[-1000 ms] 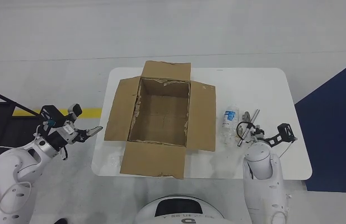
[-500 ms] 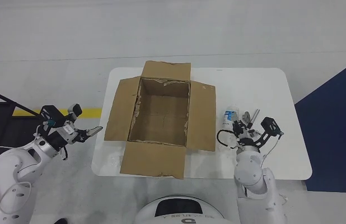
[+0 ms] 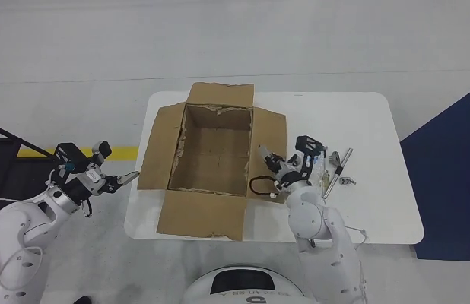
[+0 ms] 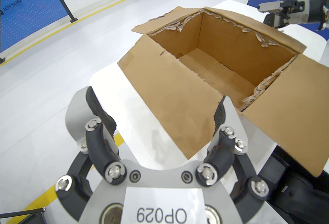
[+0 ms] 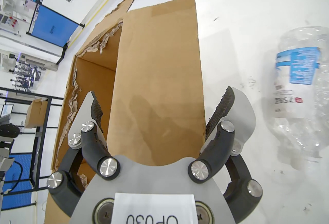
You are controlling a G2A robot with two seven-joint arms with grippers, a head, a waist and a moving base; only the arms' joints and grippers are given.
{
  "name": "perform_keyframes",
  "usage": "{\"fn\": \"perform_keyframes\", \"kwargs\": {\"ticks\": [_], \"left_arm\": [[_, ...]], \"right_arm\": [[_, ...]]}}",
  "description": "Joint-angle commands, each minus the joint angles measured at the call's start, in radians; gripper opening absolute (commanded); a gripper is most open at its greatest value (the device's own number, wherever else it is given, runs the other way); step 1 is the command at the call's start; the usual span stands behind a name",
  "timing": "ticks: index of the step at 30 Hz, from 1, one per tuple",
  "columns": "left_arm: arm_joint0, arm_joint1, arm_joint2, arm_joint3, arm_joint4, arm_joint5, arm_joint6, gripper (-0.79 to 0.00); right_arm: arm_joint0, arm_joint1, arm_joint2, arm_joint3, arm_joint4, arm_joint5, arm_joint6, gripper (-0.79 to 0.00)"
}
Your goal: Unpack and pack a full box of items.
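Centrally in the top view, the cardboard box (image 3: pixel 212 163) sits open on the white bench (image 3: pixel 357 121), its four flaps folded outward and its bare floor showing. The right end effector (image 5: pixel 161 90) hovers over the box's right-hand flap, fingers spread wide and gripping nothing. Just right of it in the frame, a clear plastic bottle (image 5: pixel 298 81) with a blue label lies on its side on the bench, and a metal tool (image 3: pixel 338 173) lies beside that. The left end effector (image 4: pixel 156 92) hangs at the left of the frame, off the bench edge, fingers likewise apart and empty.
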Motion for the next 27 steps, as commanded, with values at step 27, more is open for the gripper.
{"fn": "perform_keyframes", "kwargs": {"ticks": [27], "left_arm": [[0.000, 0.000, 0.000, 0.000, 0.000, 0.000, 0.000, 0.000]], "right_arm": [[-0.080, 0.007, 0.118, -0.094, 0.076, 0.169, -0.221, 0.000]]}}
